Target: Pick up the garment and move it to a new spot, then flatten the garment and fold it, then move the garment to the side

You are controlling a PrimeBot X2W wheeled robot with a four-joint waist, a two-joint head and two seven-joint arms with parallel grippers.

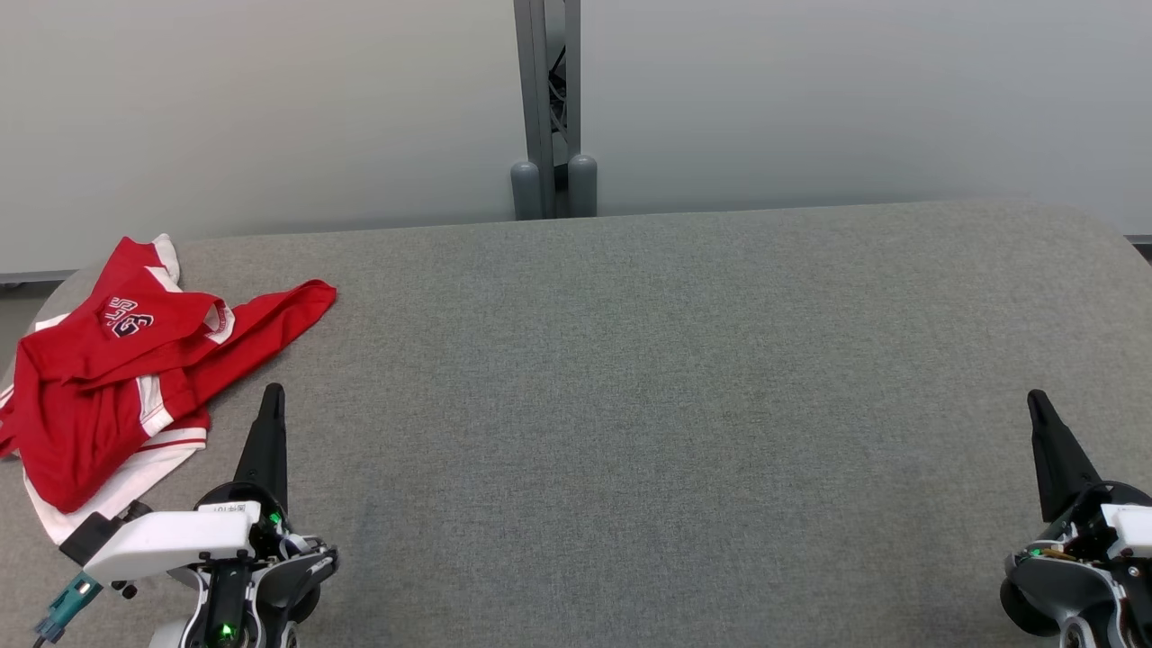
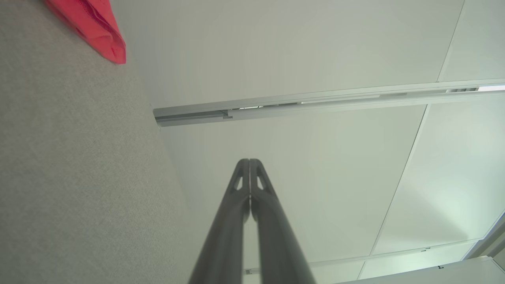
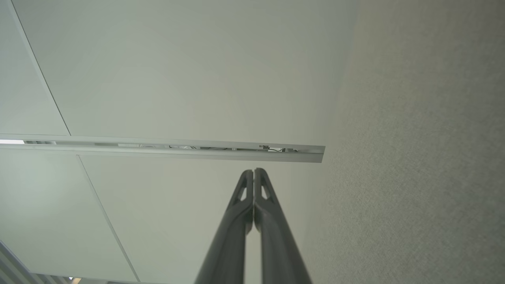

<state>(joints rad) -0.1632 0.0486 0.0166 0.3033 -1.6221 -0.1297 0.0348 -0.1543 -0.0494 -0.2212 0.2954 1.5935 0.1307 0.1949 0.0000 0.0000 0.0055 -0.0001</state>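
The garment (image 1: 117, 360) is a red and white jersey lying crumpled on the far left of the grey table (image 1: 630, 378); one red corner of the garment (image 2: 98, 27) shows at the top left of the left wrist view. My left gripper (image 1: 273, 393) stands at the lower left, just right of the garment and apart from it, fingers pressed together and empty. The left gripper (image 2: 249, 160) points past the table's edge toward the wall. My right gripper (image 1: 1036, 396) rests at the lower right, far from the garment, also shut and empty. In its own view the right gripper (image 3: 253, 170) has its tips touching.
A grey metal post (image 1: 549, 108) stands behind the table's far edge against a pale wall (image 1: 810, 99). The table's rounded corners fall away at the far left and far right. A teal connector (image 1: 67, 607) hangs off my left wrist.
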